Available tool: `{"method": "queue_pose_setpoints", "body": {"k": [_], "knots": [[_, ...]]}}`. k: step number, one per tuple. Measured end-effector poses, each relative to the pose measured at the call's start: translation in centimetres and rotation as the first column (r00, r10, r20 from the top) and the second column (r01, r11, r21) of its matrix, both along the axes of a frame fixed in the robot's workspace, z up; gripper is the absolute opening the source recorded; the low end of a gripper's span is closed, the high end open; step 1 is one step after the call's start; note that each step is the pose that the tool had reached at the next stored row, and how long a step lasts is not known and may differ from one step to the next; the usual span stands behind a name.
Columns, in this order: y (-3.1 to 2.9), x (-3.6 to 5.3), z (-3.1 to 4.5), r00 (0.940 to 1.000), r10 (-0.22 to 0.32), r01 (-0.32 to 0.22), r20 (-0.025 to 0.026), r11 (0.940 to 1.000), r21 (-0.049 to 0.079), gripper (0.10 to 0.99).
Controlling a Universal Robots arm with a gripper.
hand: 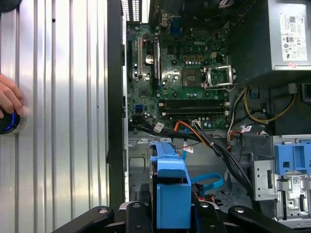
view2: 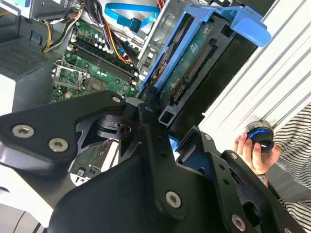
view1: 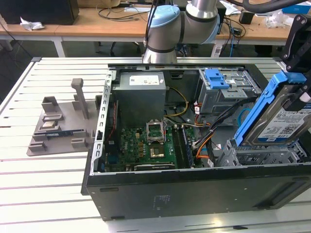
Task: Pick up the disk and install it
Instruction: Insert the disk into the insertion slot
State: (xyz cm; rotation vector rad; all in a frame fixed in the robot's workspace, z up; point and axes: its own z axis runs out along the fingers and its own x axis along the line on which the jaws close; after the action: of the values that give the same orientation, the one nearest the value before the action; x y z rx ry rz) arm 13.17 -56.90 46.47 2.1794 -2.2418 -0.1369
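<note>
Black claw (view2: 170,119) pinches the rectangular silver metal disk (view1: 284,121) by its blue plastic carrier (hand: 170,189), tilted over the grey metal drive cage (view1: 257,155) at the exterior view's right; likely stiff, weighty, shock-sensitive; frame edges suit gripping.

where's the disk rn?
At the exterior view's right: the disk, tilted, held by the gripper, lower edge at the drive cage inside the open case.

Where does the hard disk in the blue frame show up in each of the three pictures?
Exterior view: the disk stands tilted at the exterior view's right, above the metal cage.
First wrist view: the disk sits end-on in the gripper, blue frame showing.
Second wrist view: the disk runs lengthwise away from the gripper.
Shared landmark: the green circuit board, beside the disk in all three.
</note>
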Motion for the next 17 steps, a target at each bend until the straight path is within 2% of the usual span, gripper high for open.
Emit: {"method": "queue_pose_setpoints", "body": {"k": [5, 9, 13, 14, 17], "knots": [[0.09, 0.36, -0.25, 1.0, 0.0, 0.0, -0.0001, 1.0, 0.0, 0.369], [0.39, 0.73, -0.64, 1.0, 0.0, 0.0, -0.0001, 1.0, -0.001, 0.369], [0.98, 0.77, -1.12, 1.0, 0.0, 0.0, 0.0, 1.0, -0.001, 0.369], [1.26, 0.77, -1.44, 1.0, 0.0, 0.0, 0.0, 1.0, 0.0, 0.369], [1.27, 0.49, -1.79, 1.0, 0.0, 0.0, 0.0, 1.0, -0.001, 0.369]]}}
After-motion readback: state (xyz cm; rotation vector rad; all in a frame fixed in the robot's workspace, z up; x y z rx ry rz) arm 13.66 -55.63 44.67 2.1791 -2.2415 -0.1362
